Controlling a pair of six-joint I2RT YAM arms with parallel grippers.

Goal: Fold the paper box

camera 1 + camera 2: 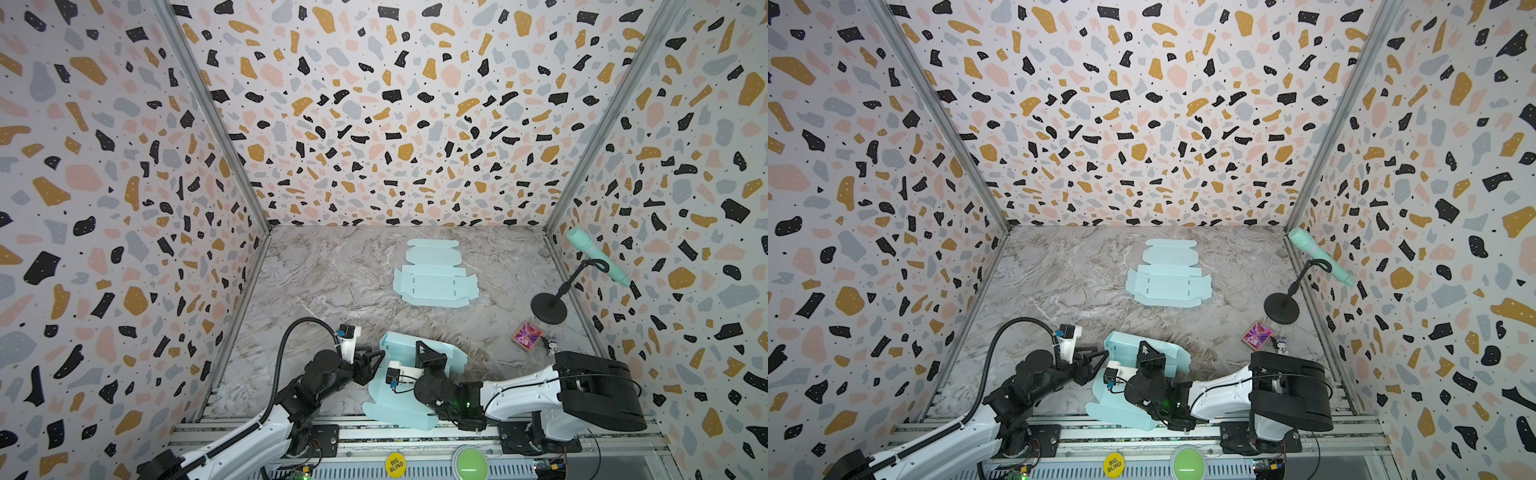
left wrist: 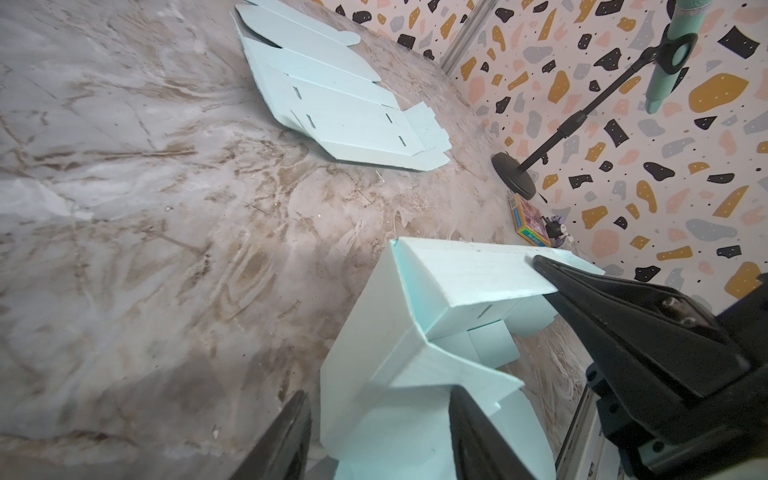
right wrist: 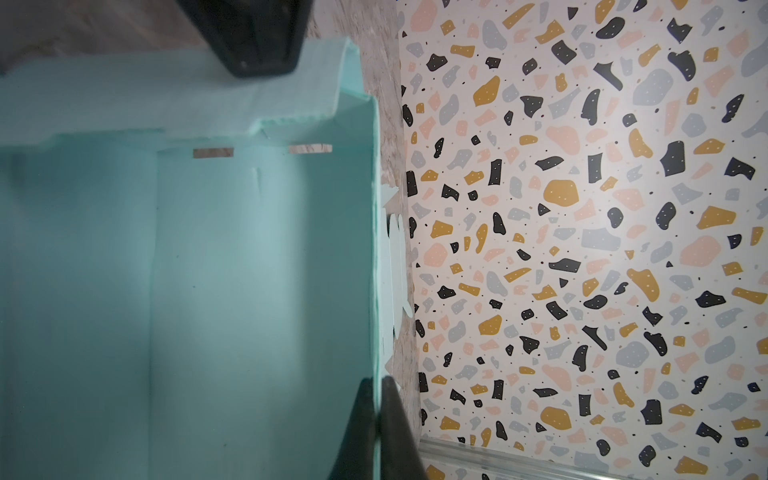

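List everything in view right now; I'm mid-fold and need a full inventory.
box: 1, mint, half folded, front centre
blank: 1, mint, flat, back centre
mic: 1, mint, clipped on stand, right wall
stand: 1, black, right side
carton: 1, pink-purple, in front of stand
figurine: 1, dark and white, beside carton
yellow button: 1, front rail
green button: 1, front rail
table: 1, grey-brown marble
left gripper: black, open, astride a box flap
right gripper: black, shut on box wall
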